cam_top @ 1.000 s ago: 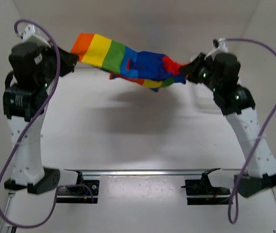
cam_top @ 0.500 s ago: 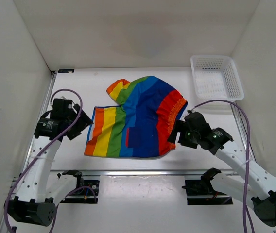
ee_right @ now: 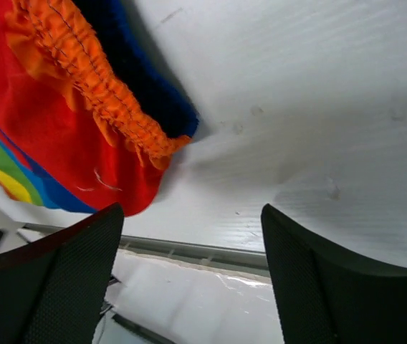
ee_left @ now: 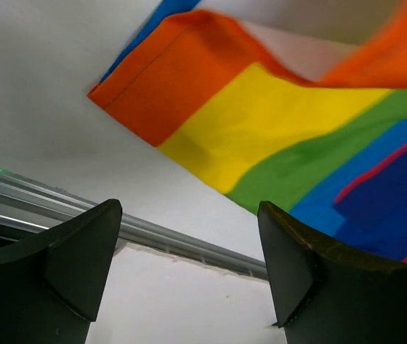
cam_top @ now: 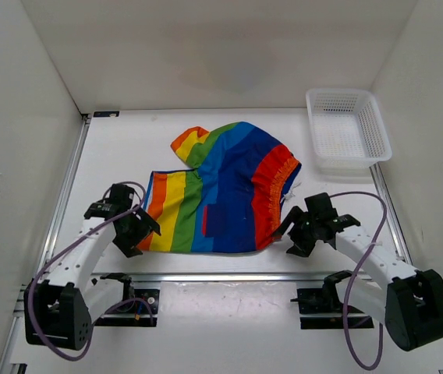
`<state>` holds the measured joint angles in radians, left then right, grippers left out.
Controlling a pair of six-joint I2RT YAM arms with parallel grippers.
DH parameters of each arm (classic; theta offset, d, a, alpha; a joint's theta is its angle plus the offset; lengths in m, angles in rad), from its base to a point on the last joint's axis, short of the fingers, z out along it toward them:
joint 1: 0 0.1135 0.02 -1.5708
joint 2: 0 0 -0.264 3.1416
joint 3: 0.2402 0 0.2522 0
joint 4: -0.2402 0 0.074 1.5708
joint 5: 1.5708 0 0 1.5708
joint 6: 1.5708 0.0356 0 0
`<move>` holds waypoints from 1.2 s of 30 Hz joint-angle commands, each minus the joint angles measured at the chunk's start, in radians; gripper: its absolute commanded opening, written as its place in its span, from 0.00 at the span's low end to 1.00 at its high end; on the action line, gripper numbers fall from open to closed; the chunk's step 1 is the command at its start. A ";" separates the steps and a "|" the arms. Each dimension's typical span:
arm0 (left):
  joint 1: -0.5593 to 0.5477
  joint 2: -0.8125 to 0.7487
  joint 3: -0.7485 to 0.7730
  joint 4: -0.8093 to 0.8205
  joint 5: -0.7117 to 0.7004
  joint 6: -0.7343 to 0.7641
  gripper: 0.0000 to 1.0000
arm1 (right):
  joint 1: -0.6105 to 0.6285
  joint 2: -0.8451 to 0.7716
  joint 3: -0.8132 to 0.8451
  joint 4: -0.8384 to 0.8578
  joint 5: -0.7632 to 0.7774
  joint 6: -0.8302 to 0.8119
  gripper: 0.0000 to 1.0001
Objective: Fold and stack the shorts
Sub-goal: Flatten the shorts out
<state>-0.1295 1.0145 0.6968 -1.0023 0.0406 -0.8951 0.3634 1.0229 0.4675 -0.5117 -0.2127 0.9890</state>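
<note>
rainbow-striped shorts (cam_top: 223,196), spread flat, one leg crumpled, orange elastic waistband

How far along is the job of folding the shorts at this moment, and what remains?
Done: the shorts lie spread on the table, with the far leg crumpled. In hand: nothing; the left gripper and the right gripper stand open beside the cloth's near corners. Left: smoothing that leg, every fold, then the stacking.

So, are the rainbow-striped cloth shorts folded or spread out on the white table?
Mostly spread out: the rainbow-striped cloth shorts lie flat on the white table; only the far leg's end is bunched over.
</note>
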 commanded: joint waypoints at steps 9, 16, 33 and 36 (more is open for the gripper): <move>0.057 0.119 -0.108 0.232 0.128 -0.093 0.81 | 0.000 0.216 0.071 0.240 0.004 0.016 0.73; 0.067 0.248 -0.106 0.297 0.099 -0.093 0.37 | 0.026 0.307 0.092 0.263 0.081 0.045 0.05; 0.107 0.506 0.905 0.059 0.030 0.160 0.10 | -0.061 0.611 1.220 -0.195 0.225 -0.368 0.00; 0.067 0.480 0.832 0.059 0.041 0.209 0.10 | -0.061 0.512 0.975 -0.180 0.259 -0.328 0.00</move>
<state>-0.0242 1.5009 1.5887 -0.8459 0.0879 -0.7689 0.3031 1.5913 1.5890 -0.5701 -0.0120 0.6735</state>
